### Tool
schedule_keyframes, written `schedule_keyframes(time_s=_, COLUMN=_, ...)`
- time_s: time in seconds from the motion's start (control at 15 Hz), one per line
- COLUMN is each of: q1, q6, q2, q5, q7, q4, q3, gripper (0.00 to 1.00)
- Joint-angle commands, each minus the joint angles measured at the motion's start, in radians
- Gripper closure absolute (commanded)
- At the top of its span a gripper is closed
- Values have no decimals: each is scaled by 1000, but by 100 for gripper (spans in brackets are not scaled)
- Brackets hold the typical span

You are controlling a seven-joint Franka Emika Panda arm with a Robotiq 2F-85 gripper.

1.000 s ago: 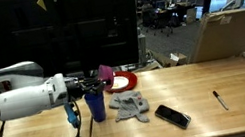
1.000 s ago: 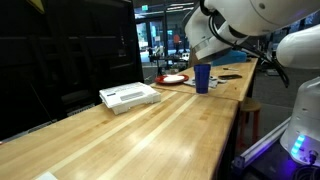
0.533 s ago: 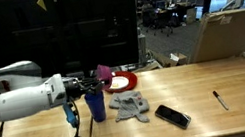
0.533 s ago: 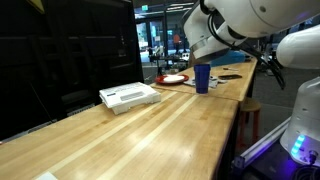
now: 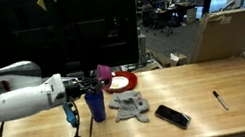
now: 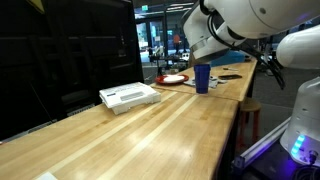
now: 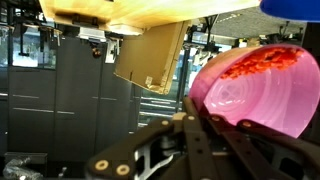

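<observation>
- hand (image 5: 97, 81) clamped on the edge of pink bowl (image 5: 104, 73), held in the air just above blue cup (image 5: 96, 106)
- blue cup upright on tabletop (image 5: 196, 81), grey cloth (image 5: 129, 105) just beside it
- red plate (image 5: 125, 80) behind; phone (image 5: 172, 117) and pen (image 5: 221, 100) well apart from the hand

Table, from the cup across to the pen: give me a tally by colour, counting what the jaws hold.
Blue: 1, the cup
Pink: 1, the held dish
Red: 1, the plate
Grey: 1, the cloth
Black: 2, the phone and the pen
Total: 6
</observation>
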Motion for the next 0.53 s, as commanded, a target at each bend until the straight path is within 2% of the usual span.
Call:
schedule_keyframes(time_s=0.0, q1=8, q6=5, q2=-22, q5=0, q7=-8, q4=-2, q3=-2, gripper=99)
schedule_keyframes(time_s=0.47, q1=3, q6=5, q2=-56, q5=10, q7=-37, q4=4, q3=21, gripper=99)
